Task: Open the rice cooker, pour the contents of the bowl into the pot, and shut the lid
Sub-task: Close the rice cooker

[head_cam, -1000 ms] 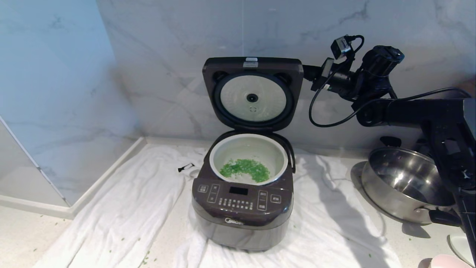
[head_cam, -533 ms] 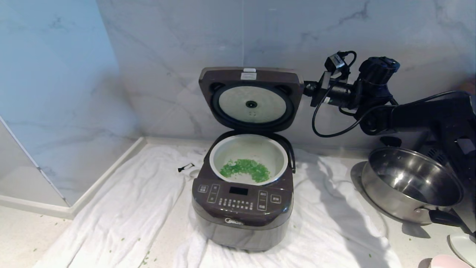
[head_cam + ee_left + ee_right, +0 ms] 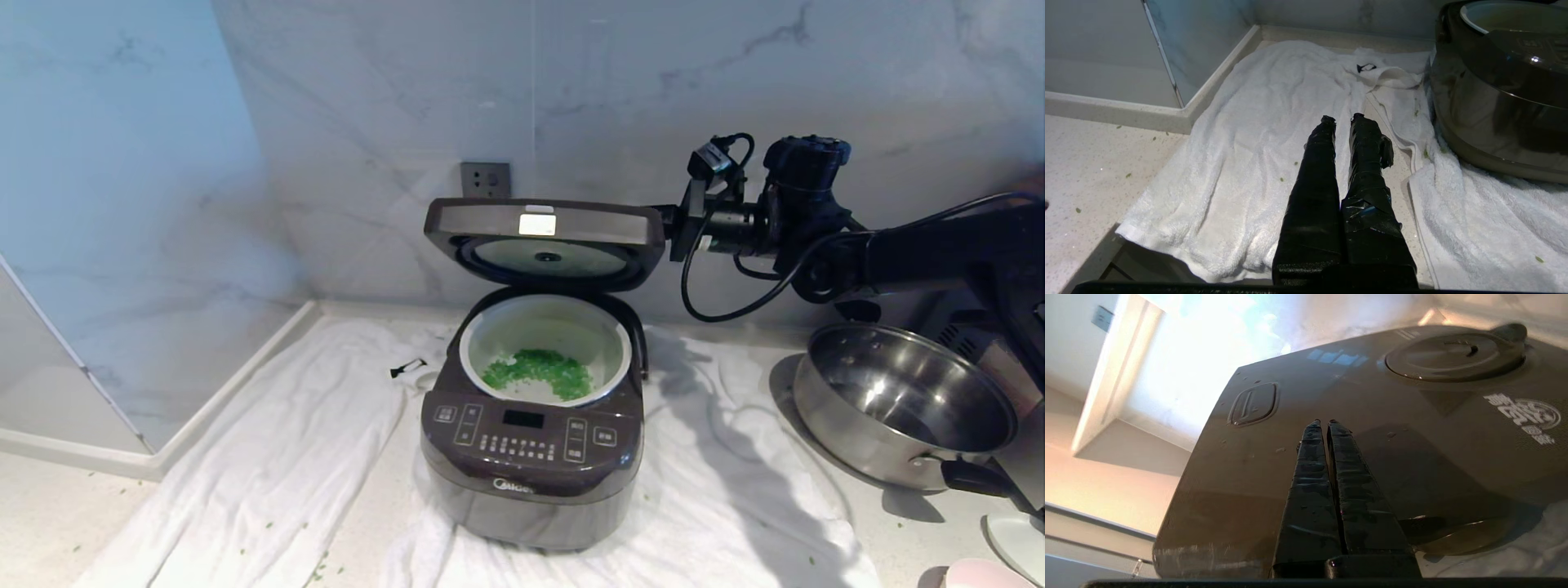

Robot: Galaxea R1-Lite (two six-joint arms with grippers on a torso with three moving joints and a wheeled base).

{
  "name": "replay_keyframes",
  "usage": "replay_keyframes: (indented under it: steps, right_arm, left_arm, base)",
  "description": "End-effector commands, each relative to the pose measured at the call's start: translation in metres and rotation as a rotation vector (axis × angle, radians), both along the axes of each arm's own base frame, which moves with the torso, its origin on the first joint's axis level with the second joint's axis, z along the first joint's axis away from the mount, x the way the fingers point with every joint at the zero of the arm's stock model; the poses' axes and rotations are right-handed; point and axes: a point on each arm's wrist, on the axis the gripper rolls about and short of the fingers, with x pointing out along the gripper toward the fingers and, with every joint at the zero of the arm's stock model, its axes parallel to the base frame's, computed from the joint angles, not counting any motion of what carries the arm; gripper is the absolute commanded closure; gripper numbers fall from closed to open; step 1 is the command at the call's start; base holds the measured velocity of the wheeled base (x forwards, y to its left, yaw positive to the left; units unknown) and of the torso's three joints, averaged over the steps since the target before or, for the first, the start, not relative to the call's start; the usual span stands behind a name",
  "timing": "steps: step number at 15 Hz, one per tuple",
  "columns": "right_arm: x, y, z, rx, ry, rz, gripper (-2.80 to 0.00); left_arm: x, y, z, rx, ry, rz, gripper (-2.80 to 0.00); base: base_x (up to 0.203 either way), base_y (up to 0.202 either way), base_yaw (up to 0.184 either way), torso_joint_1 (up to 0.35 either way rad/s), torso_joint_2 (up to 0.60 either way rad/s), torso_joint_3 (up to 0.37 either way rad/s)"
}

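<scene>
The right gripper [image 3: 1323, 422], fingers pressed together and empty, rests its tips on the lid's [image 3: 543, 237] outer top; the lid hangs half-lowered over the pot [image 3: 545, 347] holding green bits, inside the rice cooker [image 3: 531, 457] on a white towel [image 3: 269, 457]; the left gripper [image 3: 1340, 118], nearly together, hovers above the towel.

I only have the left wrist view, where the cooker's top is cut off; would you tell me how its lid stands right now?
Observer: The hinged dark grey-brown lid is partway down, tilted over the round white inner pot.
Operator: Is anything touching the lid?
Observer: The right hand, shut, appears to rest its tips on the lid's top, beside the oval release button.
Operator: What is in the pot?
Observer: Chopped green bits lie on its bottom.
</scene>
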Motion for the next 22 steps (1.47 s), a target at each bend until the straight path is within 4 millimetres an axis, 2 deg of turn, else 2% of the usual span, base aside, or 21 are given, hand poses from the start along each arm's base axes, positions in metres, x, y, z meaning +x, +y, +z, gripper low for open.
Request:
replay_keyframes:
  steps: [1,7,11,17,20,22]
  right_arm:
    - [-0.006,0.007,0.005,-0.006,0.019,0.021,0.0]
    - [-0.017,0.017,-0.018,-0.095,0.091,-0.008,0.0]
    - [-0.032,0.031,-0.028,-0.233,0.095,-0.078,0.0]
    - [-0.047,0.039,-0.045,-0.299,0.148,-0.091,0.0]
    - [-0.058,0.053,-0.056,-0.384,0.16,-0.182,0.0]
    - [-0.064,0.053,-0.057,-0.399,0.167,-0.187,0.0]
  left_arm:
    - [0.0,0.0,0.0,0.0,0.001,0.0,0.0]
    - [0.0,0.0,0.0,0.0,0.001,0.0,0.0]
    - [0.0,0.0,0.0,-0.002,0.001,0.0,0.0]
    - [0.0,0.0,0.0,0.0,0.001,0.0,0.0]
    - [0.0,0.0,0.0,0.0,0.001,0.0,0.0]
    - [0.0,0.0,0.0,-0.002,0.0,0.0,0.0]
  base:
    - [0.0,0.0,0.0,0.0,0.0,0.0]
    - [0.0,0.0,0.0,0.0,0.0,0.0]
    - [0.0,0.0,0.0,0.0,0.0,0.0]
    - [0.0,0.0,0.0,0.0,0.0,0.0]
    - [0.0,0.0,0.0,0.0,0.0,0.0]
    - [0.0,0.0,0.0,0.0,0.0,0.0]
